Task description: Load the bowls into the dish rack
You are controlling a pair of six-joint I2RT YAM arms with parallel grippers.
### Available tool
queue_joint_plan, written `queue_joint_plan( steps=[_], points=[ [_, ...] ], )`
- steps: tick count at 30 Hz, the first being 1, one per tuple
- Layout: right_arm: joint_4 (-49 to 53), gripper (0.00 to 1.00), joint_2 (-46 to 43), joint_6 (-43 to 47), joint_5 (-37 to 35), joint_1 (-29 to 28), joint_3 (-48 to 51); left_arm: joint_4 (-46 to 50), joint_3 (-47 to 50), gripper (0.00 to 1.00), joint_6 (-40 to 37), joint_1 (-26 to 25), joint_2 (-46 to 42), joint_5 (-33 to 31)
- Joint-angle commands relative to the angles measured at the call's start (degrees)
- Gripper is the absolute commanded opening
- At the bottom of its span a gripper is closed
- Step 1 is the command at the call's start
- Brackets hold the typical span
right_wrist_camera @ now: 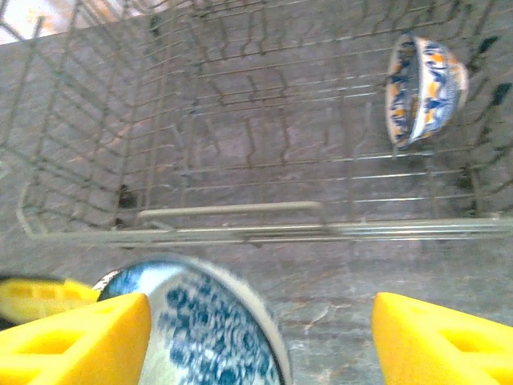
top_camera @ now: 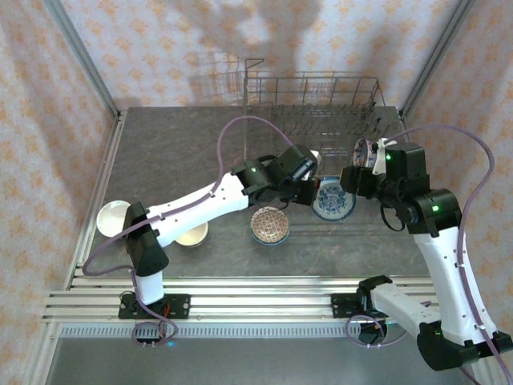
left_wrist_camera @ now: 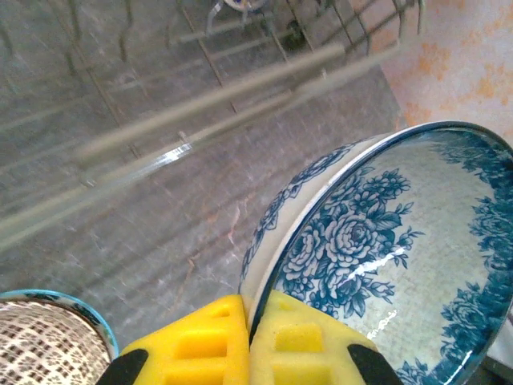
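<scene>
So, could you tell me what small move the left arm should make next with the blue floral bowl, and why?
Probably lift it a little, enough to clear the near wall of the dish rack. The left gripper is shut on the rim of the blue floral bowl, the bowl lies just outside that wall, and most of the rack is unfilled.

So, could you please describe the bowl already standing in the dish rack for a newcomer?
Start at the grey wire dish rack at the far side of the table. Near its front right corner one bowl stands on edge among the tines. Unlike the blue floral bowl just outside the rack, it has orange patches.
</scene>
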State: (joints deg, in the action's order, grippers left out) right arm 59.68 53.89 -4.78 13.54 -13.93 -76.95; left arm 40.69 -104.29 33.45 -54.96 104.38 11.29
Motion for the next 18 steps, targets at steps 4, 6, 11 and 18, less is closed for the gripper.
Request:
queue_joint_plan(
  steps=[4,6,11,18],
  points=[
    [0.27,0.67,0.02,0.65,9.59,0.05,-1.3,3.6,-5.42,0.0,-5.54,3.38,-3.02,-4.88],
    [0.35,0.62,0.53,0.38,8.36,0.05,-1.05,3.63,-5.68,0.0,-5.53,4.12,-3.54,-5.79],
    [-1.09,0.58,1.89,-1.57,7.62,0.08,0.59,2.01,-5.41,0.0,-4.95,4.42,-4.71,-8.23],
    [-3.39,0.52,4.02,-2.88,7.76,0.05,2.65,-0.92,-4.5,0.0,-3.57,4.42,-6.18,-9.51]
  ],
)
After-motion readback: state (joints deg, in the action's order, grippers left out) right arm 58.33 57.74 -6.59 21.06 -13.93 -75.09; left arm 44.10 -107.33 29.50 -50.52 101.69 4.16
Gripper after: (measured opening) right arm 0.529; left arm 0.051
